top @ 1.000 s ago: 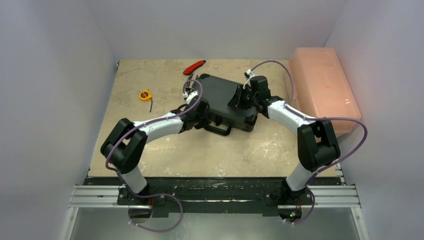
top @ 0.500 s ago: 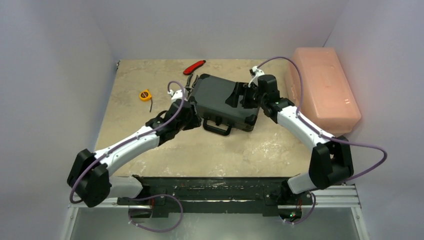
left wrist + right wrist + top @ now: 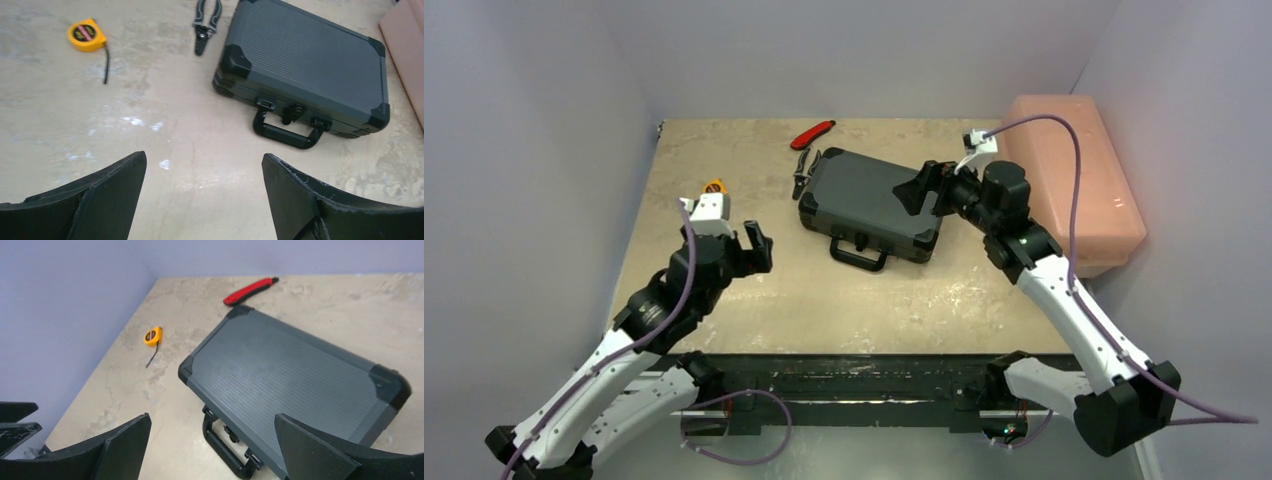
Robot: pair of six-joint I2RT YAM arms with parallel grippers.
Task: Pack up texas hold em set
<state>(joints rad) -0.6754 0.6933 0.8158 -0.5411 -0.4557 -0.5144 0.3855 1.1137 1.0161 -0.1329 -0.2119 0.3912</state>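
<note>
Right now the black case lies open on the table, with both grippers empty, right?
No: the case is shut, as the left wrist view shows. It does lie on the table, and the left gripper and right gripper are empty.

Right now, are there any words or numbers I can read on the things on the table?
On the small yellow tape measure: a round sticker, too blurred to read.
On the dark grey ribbed briefcase with black handle: no writing visible.
On the pale pink plastic box: no writing visible.
So nothing can be read.
</note>
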